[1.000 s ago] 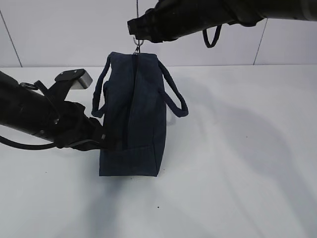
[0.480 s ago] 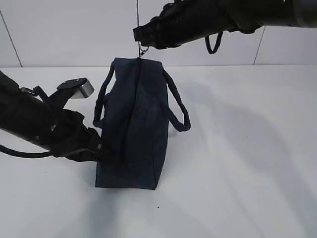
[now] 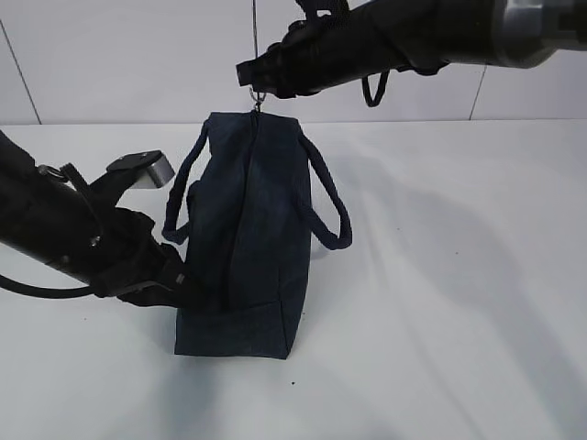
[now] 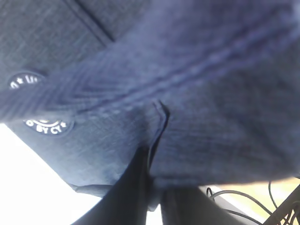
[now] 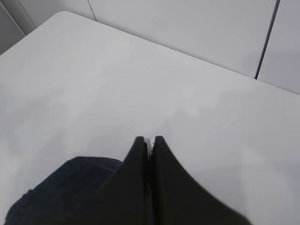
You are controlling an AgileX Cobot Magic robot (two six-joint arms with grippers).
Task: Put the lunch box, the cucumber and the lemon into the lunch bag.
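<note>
We see the lunch bag upright mid-bench, narrow end toward cam, zipper running up that end to the top. One handle hangs off its right side, other handle off the left. Left gripper comes in low from the left, fingers pressed together on the bag's lower left edge. Right gripper reaches in from upper right, directly above the bag top, pinching the ring pull. Wall behind the bench.
</note>
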